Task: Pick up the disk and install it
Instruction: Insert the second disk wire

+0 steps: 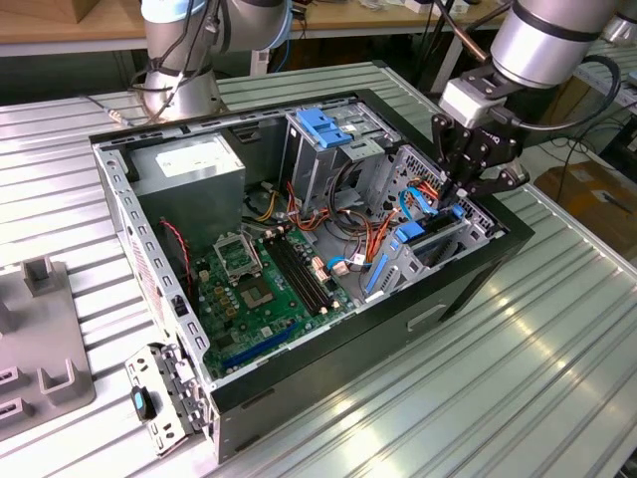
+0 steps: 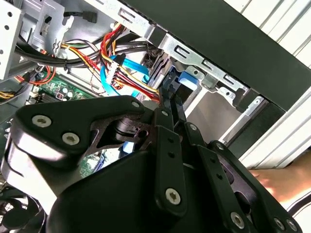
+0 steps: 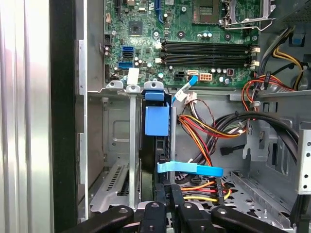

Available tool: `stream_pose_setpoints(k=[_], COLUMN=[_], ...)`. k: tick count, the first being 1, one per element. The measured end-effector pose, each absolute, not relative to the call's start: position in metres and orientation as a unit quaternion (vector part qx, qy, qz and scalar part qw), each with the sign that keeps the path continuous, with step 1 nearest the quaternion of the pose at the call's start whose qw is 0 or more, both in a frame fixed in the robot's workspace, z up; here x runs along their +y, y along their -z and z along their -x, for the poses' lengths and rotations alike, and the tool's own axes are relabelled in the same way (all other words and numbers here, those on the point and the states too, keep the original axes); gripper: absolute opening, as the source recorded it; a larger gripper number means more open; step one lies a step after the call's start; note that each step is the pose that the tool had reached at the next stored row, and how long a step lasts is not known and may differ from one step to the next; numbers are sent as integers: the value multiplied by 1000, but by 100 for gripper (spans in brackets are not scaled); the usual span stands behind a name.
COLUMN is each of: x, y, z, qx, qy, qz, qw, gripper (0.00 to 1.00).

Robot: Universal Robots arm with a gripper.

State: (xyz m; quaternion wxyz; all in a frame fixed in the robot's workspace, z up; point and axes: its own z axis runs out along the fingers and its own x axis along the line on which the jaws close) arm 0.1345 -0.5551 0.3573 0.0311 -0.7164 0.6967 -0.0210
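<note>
I see one dark flat disk with blue rails standing on edge in the open black computer case's drive bay, my one black gripper pinched closed on its end.

From my station, the disk stands edge-on in its bay, so its label is hidden from me. In the second wrist view the gripper body covers most of the motherboard. A cardboard box is cut off by the picture's edge.
</note>
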Motion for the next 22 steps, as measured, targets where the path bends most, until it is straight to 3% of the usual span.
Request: stream_pose_setpoints(k=[5, 22], x=[-559, -560], y=[-357, -352], z=[-134, -132], qx=[698, 698], qy=[10, 10], qz=[715, 715], qw=[43, 43], gripper=[16, 16])
